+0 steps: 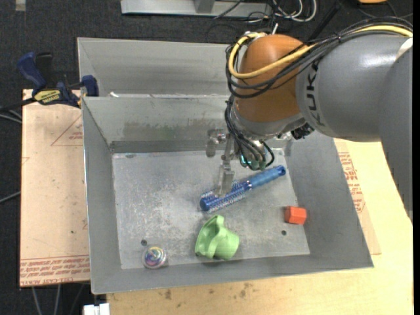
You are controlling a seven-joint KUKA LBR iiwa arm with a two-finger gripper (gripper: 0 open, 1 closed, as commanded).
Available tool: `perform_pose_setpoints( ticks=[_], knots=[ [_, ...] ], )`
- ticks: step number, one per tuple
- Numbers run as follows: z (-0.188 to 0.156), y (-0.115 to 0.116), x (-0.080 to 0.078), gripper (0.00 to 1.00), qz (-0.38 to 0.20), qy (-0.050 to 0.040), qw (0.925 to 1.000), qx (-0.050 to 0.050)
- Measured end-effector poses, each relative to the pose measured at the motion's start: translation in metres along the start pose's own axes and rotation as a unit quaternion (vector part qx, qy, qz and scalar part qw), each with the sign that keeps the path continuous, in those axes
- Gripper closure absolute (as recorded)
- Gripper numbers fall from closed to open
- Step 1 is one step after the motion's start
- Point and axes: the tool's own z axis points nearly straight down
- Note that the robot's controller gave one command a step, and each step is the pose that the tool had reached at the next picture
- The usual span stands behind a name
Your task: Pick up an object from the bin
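My gripper (226, 176) hangs under the orange wrist cover in the middle of the bin. Its lower end comes down right at the bristle end of a blue brush (244, 188). The brush lies slanted on the bin floor, handle pointing up and to the right. Nothing is seen held in the gripper. A crumpled green thing (216, 239) lies just below the brush, near the front wall.
An orange block (295, 215) sits on the floor to the right of the brush. A small round silvery thing (154, 258) lies in the front left corner. The arm and its cables cover the bin's back right part.
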Motion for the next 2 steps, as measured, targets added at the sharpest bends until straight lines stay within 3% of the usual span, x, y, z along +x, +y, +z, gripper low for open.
perform_pose_setpoints(
  ticks=[1, 2],
  knots=[
    [0.041, -0.018, 0.032, 0.0, -0.069, -0.0016, 0.9976, 0.001],
    [0.103, -0.018, 0.068, 0.0, -0.064, -0.0001, 0.9979, 0.0]
  ],
)
